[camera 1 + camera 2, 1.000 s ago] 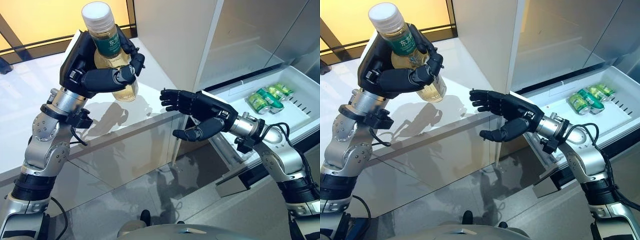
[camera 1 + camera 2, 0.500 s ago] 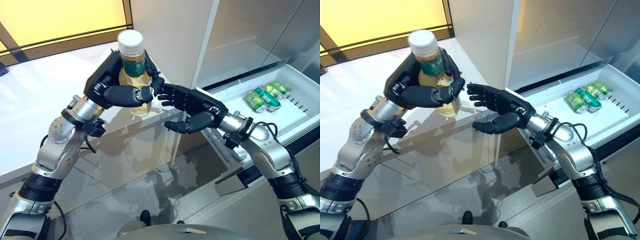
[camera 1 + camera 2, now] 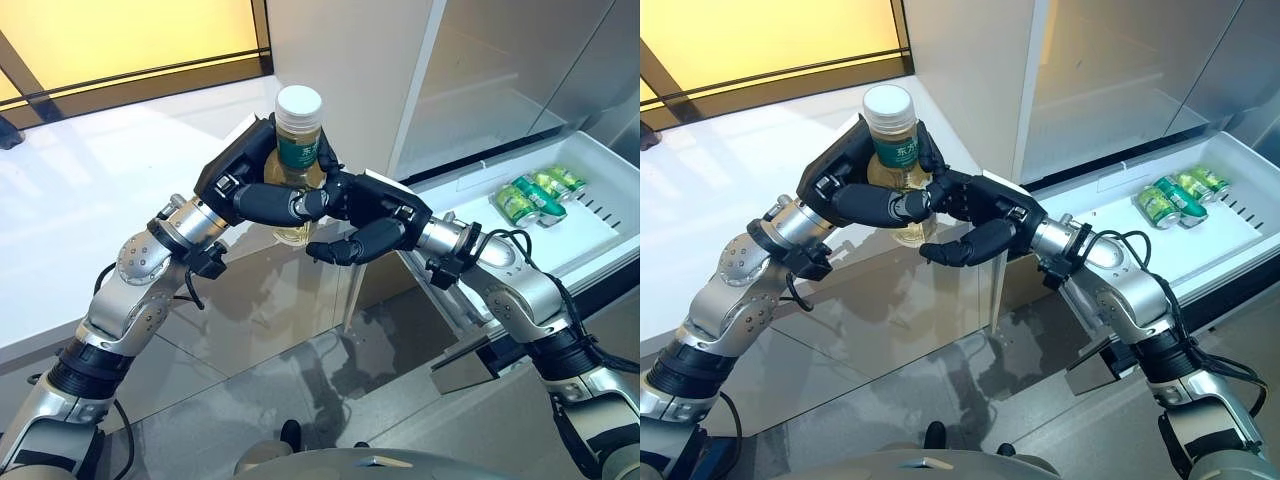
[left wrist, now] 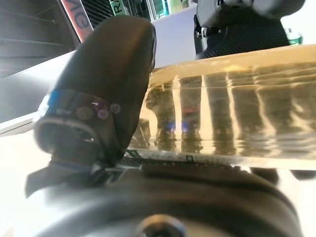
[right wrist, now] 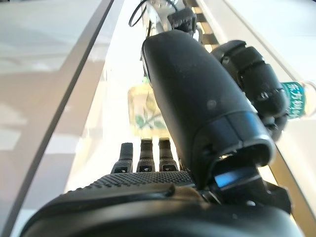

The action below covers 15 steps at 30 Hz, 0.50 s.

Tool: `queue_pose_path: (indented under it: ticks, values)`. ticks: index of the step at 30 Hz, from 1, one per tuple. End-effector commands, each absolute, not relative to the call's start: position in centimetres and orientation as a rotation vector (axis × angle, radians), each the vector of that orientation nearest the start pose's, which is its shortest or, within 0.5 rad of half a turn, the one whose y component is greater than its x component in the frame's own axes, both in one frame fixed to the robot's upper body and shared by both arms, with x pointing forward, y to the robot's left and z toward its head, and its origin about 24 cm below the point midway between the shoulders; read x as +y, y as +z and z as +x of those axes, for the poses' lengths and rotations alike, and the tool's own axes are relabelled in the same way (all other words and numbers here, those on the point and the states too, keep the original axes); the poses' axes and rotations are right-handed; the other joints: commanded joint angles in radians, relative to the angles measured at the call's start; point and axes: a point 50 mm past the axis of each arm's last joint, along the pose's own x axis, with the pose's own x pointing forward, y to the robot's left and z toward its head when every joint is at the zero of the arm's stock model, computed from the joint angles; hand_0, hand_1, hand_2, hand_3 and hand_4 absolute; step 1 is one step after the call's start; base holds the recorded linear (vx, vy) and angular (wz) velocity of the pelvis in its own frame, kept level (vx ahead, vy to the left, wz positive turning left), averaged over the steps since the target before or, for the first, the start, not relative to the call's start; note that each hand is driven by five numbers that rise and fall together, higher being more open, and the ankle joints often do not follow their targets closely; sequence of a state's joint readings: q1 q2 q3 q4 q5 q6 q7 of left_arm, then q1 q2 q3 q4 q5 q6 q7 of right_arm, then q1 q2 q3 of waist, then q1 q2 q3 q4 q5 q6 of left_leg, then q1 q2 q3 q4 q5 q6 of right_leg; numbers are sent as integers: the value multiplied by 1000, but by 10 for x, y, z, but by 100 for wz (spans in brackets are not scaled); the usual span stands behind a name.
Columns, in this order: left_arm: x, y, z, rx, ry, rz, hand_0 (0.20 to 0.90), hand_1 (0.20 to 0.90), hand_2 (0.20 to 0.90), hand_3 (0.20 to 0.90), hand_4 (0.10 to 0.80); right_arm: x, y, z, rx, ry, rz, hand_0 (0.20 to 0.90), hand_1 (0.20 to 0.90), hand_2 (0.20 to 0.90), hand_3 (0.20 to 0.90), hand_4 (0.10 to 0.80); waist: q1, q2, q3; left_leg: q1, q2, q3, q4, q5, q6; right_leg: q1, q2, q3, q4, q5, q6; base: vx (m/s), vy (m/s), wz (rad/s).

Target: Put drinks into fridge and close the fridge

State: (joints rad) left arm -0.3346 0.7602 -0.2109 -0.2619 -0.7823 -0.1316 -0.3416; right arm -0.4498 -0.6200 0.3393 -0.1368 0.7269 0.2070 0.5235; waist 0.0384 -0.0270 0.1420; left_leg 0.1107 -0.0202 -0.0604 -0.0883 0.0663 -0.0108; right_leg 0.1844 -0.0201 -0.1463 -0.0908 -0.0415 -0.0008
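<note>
Fingers of the left hand (image 3: 262, 190) are curled round the bottle (image 3: 296, 150), holding it upright above the counter (image 3: 90, 210), just beside the fridge (image 3: 480, 70). The right hand (image 3: 375, 215) reaches in beside the bottle; its fingers are spread and only loosely bent, with no closed hold visible. Status: green cans (image 3: 535, 193) already lie in the open drawer (image 3: 600, 235). Remaining, by judgement: complete the handover, place the bottle in the fridge, then close the fridge.
</note>
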Motion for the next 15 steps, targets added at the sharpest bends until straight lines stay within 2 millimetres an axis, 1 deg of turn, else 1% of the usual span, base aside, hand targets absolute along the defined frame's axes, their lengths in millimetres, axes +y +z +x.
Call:
queue_pose_path:
  ticks: [1,9,15]
  values:
    - [144,268,259,-846,-841,46,300,300,300,200,100,-96,205,285,-327,1114,29,900,900,900,900,800,-2,-2,-131,23,-48,-31,1,-95,18,-52,-21,21,20,49,75,0,0,0]
    - [136,267,258,-836,-886,5,300,300,300,200,100,-84,206,284,-332,1153,15,900,900,900,900,800,-1,-2,-132,25,-46,-25,1,-96,19,-50,-20,25,18,49,74,0,0,0]
    - [129,263,259,-802,-918,-14,300,300,300,200,100,-78,214,285,-363,1156,-1,900,900,900,900,800,1,-3,-133,26,-45,-25,1,-95,20,-50,-19,25,19,49,73,0,0,0]
